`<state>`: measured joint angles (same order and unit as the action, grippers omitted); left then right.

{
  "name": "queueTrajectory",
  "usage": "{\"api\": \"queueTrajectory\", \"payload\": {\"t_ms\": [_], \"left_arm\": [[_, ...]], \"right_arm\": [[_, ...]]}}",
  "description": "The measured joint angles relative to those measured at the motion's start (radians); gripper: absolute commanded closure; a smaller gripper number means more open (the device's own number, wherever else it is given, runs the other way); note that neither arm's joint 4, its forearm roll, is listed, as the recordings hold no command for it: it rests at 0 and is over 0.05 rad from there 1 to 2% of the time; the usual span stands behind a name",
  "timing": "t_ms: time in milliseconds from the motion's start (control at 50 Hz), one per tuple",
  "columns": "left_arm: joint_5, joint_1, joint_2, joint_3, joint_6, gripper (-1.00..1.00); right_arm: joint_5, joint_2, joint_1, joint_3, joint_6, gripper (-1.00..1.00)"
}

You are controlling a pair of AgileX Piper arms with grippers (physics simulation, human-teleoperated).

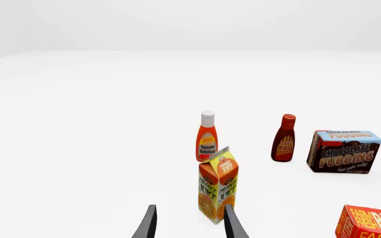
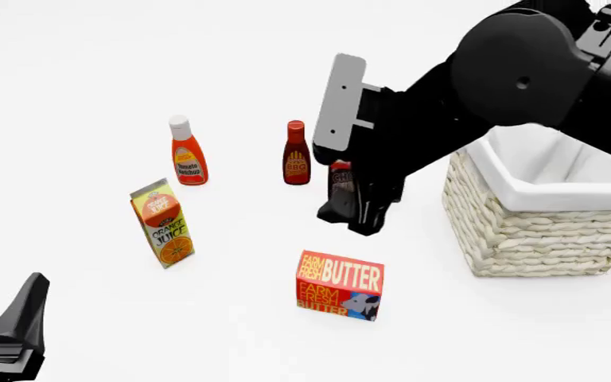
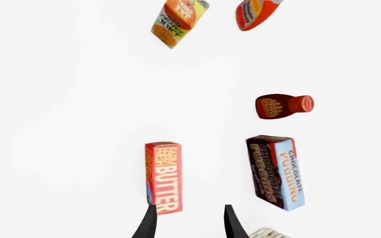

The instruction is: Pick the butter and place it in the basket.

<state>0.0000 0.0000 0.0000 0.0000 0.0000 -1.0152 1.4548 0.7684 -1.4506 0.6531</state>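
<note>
Now, going from left to right: the left tool waits low at the near-left corner of the desk, its fingers apart and holding nothing. Next stand the juice carton and, farther, the ketchup bottle. The sauce bottle is near the middle, with the pudding box just behind the right arm. The butter stands alone near the front. The right tool hangs over the desk, open with a moderate gap and empty. The basket is at the right.

I think the main risk is a wrong descent. In the right wrist view the butter lies to one side of the open fingers, with only one fingertip over its end. If the tool goes down like this, a finger can hit the top of the box and tip it. The pudding box is also near and could be pushed.
</note>
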Motion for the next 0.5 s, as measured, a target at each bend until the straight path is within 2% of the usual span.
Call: {"api": "queueTrajectory", "payload": {"t_ms": [500], "left_arm": [[0.000, 0.000, 0.000, 0.000, 0.000, -1.00]], "right_arm": [[-0.031, 0.084, 0.000, -0.057, 0.031, -1.00]]}}
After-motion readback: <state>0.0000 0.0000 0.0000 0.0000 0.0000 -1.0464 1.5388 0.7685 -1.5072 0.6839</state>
